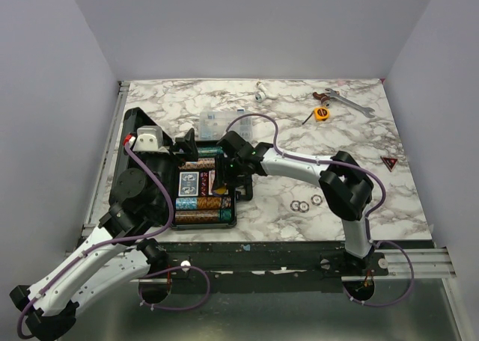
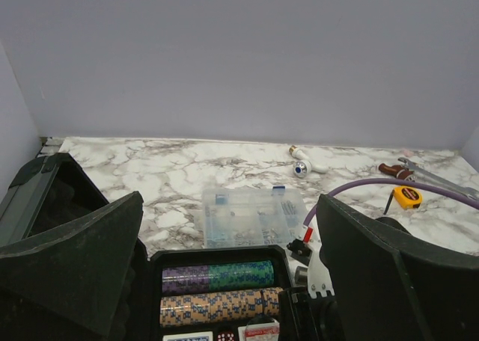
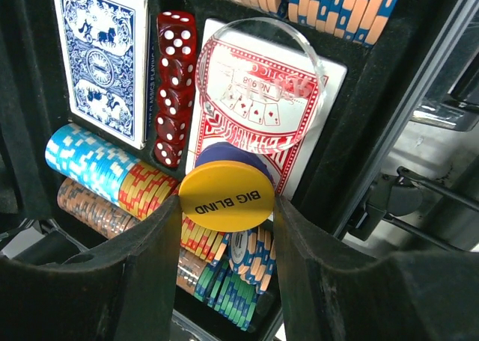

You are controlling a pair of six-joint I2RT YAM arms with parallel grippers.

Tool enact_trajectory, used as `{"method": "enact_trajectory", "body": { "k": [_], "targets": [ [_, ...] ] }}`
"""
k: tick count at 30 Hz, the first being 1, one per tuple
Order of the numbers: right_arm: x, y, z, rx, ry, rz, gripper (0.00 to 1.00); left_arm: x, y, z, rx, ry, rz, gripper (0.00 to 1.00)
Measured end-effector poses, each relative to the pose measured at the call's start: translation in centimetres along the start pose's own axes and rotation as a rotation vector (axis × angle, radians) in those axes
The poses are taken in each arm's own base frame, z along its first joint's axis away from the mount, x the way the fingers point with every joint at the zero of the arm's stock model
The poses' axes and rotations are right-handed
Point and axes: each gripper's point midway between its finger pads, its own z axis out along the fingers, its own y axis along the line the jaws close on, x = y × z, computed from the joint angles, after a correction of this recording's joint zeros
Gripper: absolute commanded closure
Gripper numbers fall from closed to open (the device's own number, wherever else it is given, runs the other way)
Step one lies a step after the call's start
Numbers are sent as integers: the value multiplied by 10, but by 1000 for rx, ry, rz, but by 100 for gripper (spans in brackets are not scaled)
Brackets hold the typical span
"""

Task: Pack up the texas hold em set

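Note:
The black case [image 1: 229, 223] lies open at the table's left with its lid [image 1: 132, 128] folded back. It holds rows of chips [image 3: 97, 165], a blue deck [image 3: 101, 57], red dice [image 3: 174, 87] and a red deck [image 3: 307, 158] with a clear disc [image 3: 262, 87] on it. My right gripper [image 3: 226, 203] is over the case, shut on a yellow "BIG BLIND" button [image 3: 226, 199]. A blue button [image 3: 232, 152] lies right behind the yellow one. My left gripper [image 2: 230, 206] is open and empty above the case's far end, over the chip rows [image 2: 217, 275].
A clear compartment box [image 1: 217, 122] sits just behind the case. A yellow tape measure [image 1: 322, 114], a wrench [image 1: 348, 102] and a small white fitting [image 1: 260, 96] lie at the back. Three small round pieces [image 1: 305, 203] and a red triangle [image 1: 388, 162] lie to the right.

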Motion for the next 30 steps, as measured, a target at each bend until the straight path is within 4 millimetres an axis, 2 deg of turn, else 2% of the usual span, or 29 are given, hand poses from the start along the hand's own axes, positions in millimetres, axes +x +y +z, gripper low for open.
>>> {"method": "enact_trajectory", "body": {
  "k": [11,17,23,25,27,30],
  "targets": [
    [0,-1,2,3,0,-1,44,0,0,0,0,0,0,2],
    [-3,4,2,-20,-12,-5,22,0,0,0,0,0,0,1],
    [-10,6,-3,-12,-63,-43,22,0,0,0,0,0,0,1],
    [-15,-1,-20,11,-124,-56,22,0,0,0,0,0,0,2],
    [-20,-14,-49,40,-210,-51,22,0,0,0,0,0,0,1],
    [-37,-46,-107,108,-393,-1,22,0,0,0,1,0,-1,2]
  ]
}}
